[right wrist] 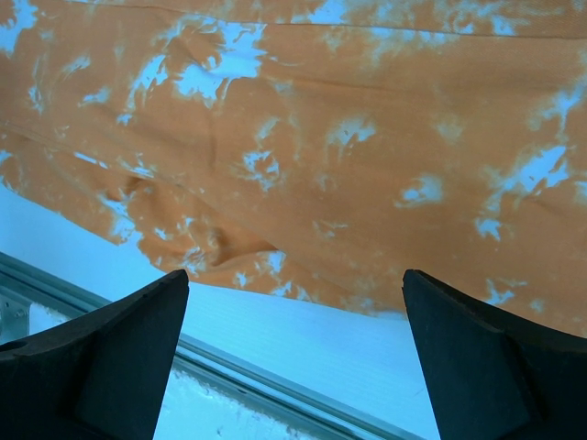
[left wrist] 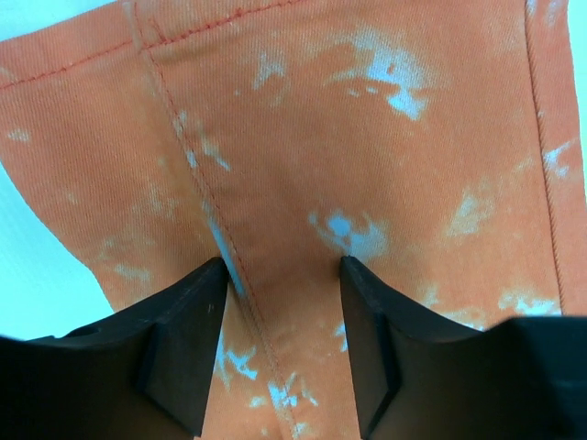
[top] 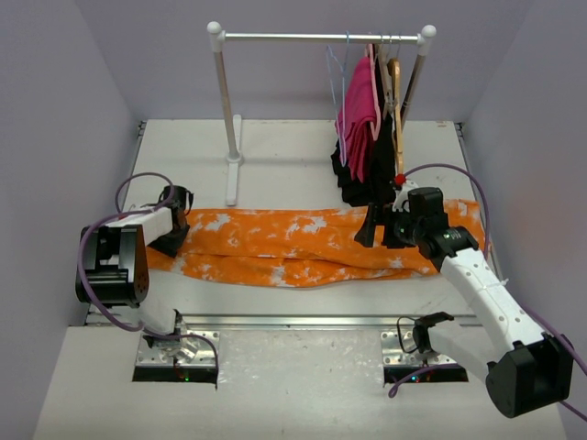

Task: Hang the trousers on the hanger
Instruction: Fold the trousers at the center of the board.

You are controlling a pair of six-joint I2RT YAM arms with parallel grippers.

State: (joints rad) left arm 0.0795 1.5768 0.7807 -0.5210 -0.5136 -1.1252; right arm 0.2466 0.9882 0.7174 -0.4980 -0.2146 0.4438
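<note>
The orange trousers (top: 303,246) with white blotches lie flat across the table, left to right. My left gripper (top: 171,240) is down on their left end. In the left wrist view it (left wrist: 282,275) is open, its fingers (left wrist: 197,316) straddling a stitched seam of the cloth (left wrist: 367,137). My right gripper (top: 382,232) hovers over the right part of the trousers. In the right wrist view it (right wrist: 293,307) is wide open and empty above the cloth's near edge (right wrist: 303,165). The pale blue wire hanger (top: 337,92) hangs bare on the rail, left of the other clothes.
A white clothes rail (top: 312,38) stands at the back on two posts, its left foot (top: 234,179) just behind the trousers. A pink garment (top: 359,115), a black garment (top: 371,179) and a tan wooden hanger (top: 396,101) hang at its right end. A metal table edge (right wrist: 110,307) lies near my right gripper.
</note>
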